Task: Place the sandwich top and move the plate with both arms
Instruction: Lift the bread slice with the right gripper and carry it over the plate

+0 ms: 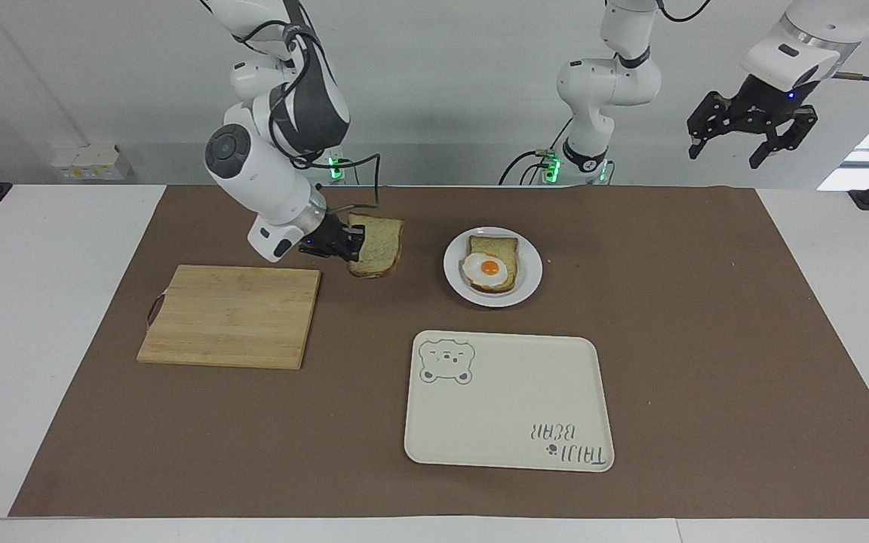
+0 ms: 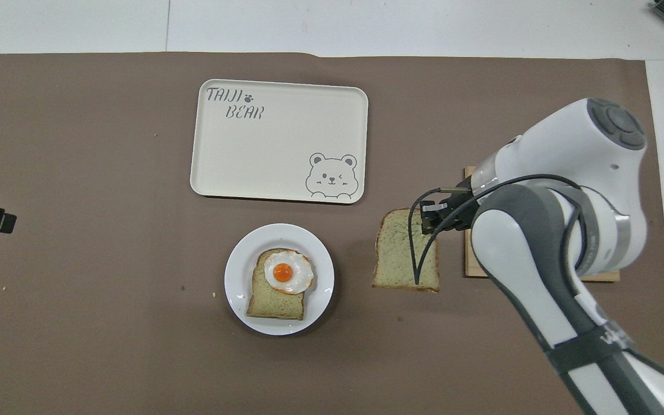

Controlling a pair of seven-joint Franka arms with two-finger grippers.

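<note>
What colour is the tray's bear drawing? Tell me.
Grey line drawing on the cream tray; the overhead view shows it best.

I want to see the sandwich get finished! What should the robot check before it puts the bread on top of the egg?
1. Bread held: the right gripper is shut on the sandwich top. Ok.
2. Bread over the plate: not ok; it hangs over the brown mat, between the cutting board and the plate.
3. Egg slice lies on the plate with the fried egg on it. Ok.
4. Way to the plate: nothing stands between. Ok.
5. Left gripper waits open, up at the left arm's end of the table. Ok.
6. Tray lies farther from the robots than the plate. Ok.
</note>
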